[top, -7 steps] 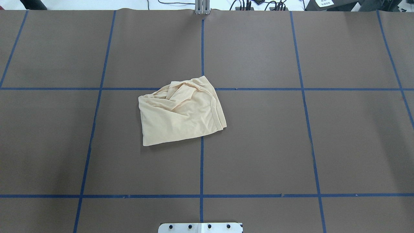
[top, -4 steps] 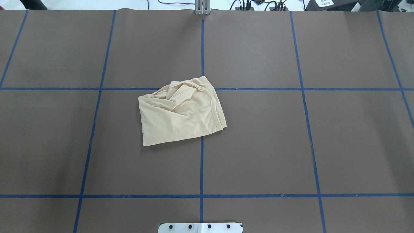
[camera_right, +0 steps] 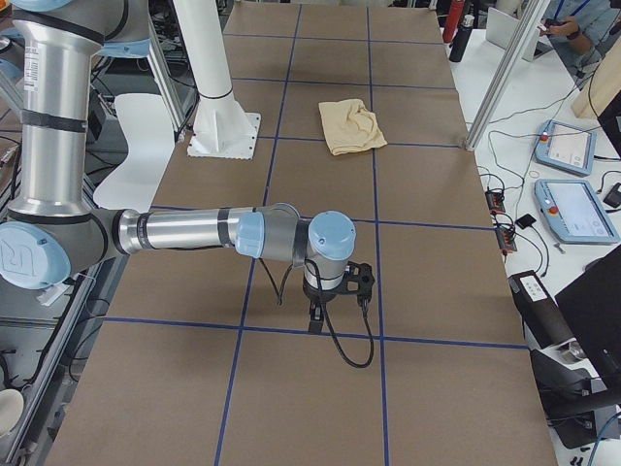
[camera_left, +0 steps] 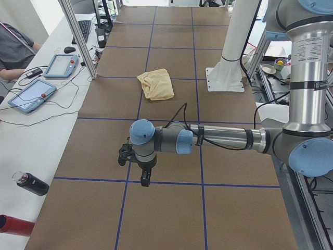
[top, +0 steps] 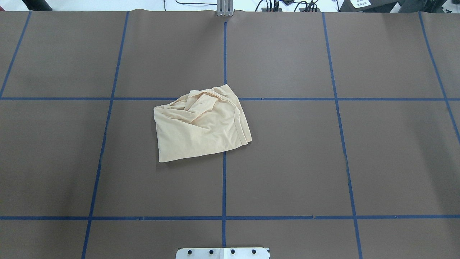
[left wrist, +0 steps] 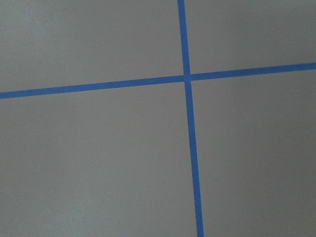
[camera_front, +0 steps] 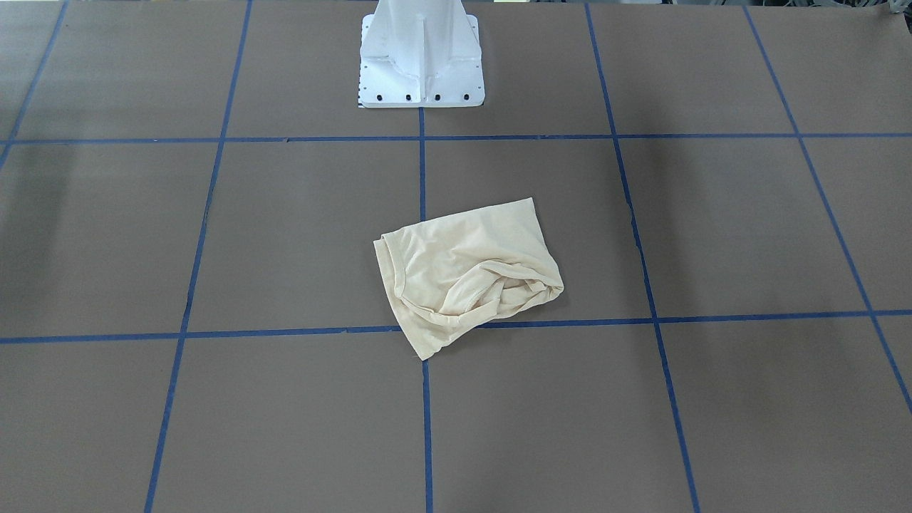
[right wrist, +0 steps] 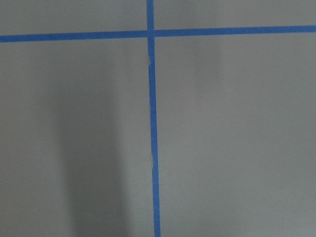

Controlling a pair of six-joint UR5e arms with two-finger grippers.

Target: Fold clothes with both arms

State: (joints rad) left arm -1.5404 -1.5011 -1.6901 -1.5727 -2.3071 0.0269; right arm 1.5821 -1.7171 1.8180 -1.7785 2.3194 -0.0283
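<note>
One cream shirt [top: 201,124] lay there, two robot arms were counted, left arm [camera_left: 218,139] and right arm [camera_right: 194,231], one white pedestal [camera_front: 422,57], two touchscreen pendants [camera_left: 31,95], two bottles [camera_left: 31,183].

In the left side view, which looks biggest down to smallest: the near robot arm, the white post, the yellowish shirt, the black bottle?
1. left arm, nearest the camera, so nearness inflates it.
2. white post.
3. shirt.
4. black bottle, though not far off the shirt.

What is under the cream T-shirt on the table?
The T-shirt lies on the brown table cover, over two blue tape lines; their crossing is hidden. Anything else beneath it cannot be seen.
</note>
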